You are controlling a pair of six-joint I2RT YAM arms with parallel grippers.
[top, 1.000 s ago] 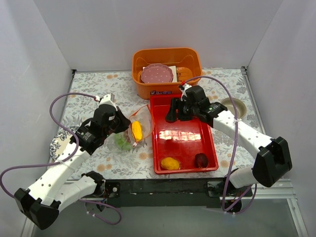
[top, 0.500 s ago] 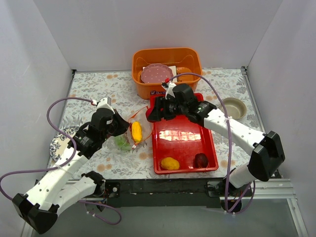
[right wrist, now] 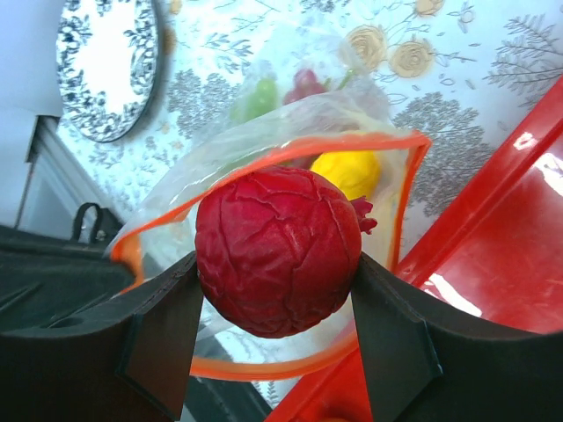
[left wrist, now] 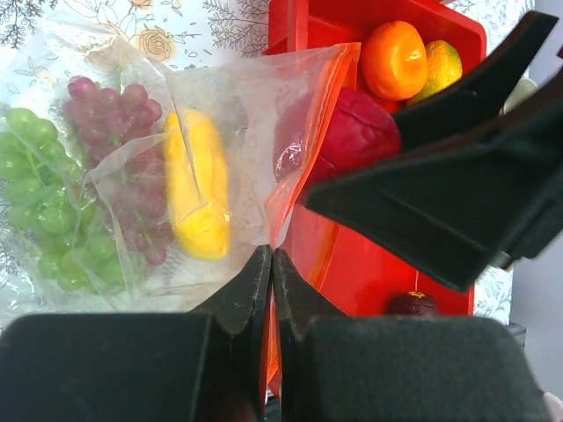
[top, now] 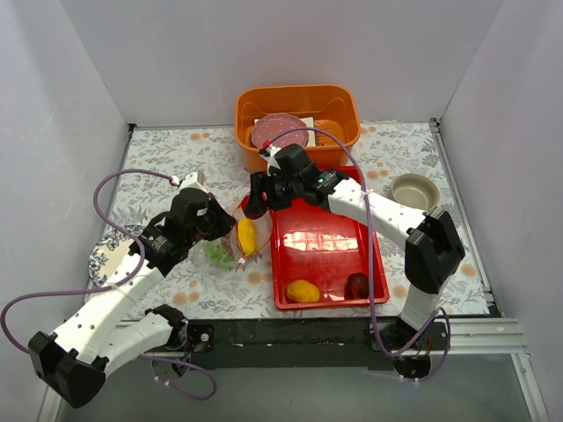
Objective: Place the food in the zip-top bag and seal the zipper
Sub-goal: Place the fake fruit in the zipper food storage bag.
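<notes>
— Floral cloth covers the table (top: 176, 149). What are you gripping on it?
— My left gripper (left wrist: 271, 264) is pinched tight on the zip-top bag (left wrist: 237, 105) at its mouth edge. The bag lies just left of the red tray (top: 325, 242).
— And the other arm?
— My right gripper (top: 255, 206) is clamped on 1 red fruit (right wrist: 277, 251), holding it at the bag's open mouth. From the right wrist, the zipper (right wrist: 290, 145) loops around behind it. Whether the fruit is past the rim, I cannot tell.
— What is inside the bag?
— Green grapes (left wrist: 44, 211), purple grapes (left wrist: 123, 167) and 1 yellow banana-like piece (left wrist: 198, 189).
— And in the tray?
— 1 orange (left wrist: 393, 59) sits at the far end. 1 yellow mango (top: 303, 290) and 1 dark-red piece (top: 358, 285) sit at the near end, apart from each other.
</notes>
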